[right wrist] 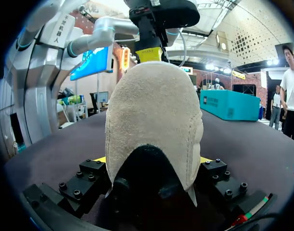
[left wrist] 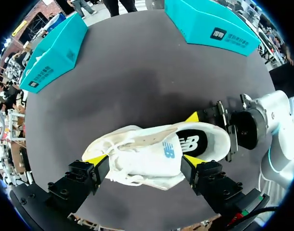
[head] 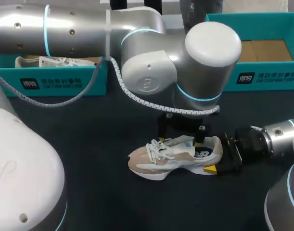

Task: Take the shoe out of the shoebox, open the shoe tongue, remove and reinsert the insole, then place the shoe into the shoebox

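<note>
Plainly the shoe (head: 175,156) is out of its box and lies on the bench (head: 89,144), its heel pinched between the right fingers (right wrist: 215,175). Over it the left fingers (left wrist: 95,160) stand spread, with the laces (left wrist: 122,154) and tongue (left wrist: 162,149) between them; their tips may touch the upper, but that is hard to tell. I judge the tongue-opening step is in hand. Next, the left fingers should close on the tongue and draw it up while the heel is held steady. An empty box (head: 281,77) waits well beyond both.
</note>
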{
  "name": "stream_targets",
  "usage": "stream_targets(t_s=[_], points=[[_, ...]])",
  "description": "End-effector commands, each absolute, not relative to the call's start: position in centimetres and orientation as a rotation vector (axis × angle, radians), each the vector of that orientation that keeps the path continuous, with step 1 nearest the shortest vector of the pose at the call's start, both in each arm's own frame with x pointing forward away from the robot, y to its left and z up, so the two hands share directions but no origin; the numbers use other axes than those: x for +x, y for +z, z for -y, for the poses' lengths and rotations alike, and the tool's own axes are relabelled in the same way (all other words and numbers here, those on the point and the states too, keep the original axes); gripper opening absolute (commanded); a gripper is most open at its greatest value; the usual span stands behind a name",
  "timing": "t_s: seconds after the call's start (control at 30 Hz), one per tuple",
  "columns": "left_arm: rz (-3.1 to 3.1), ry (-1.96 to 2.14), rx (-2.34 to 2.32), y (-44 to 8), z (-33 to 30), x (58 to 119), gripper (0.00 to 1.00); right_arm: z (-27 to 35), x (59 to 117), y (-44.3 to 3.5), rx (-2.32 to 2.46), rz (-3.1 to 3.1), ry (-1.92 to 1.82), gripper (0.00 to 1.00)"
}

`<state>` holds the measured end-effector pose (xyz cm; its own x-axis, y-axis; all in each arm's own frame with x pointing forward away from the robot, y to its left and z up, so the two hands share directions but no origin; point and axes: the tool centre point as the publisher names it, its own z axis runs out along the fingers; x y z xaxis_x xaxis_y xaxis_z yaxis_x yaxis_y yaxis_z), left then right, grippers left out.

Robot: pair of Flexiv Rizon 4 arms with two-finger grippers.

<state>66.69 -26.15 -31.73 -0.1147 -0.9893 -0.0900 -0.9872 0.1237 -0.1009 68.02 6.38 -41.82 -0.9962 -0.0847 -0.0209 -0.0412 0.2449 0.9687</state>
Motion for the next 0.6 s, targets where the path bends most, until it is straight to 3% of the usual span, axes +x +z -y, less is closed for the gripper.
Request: stream_targets(t_s=[0.03,0.6], points=[[-2.115,-0.004,-2.081,-32.58,28.15,66.0,1.0,-6.73,67.9,-42.19,0.122,2.455,-1.903,0.0],[-2.055,0.019,-2.088,-32.34,29.1,66.25,1.0,-6.73,67.9,-42.19,0.122,2.455,-1.903,0.0]])
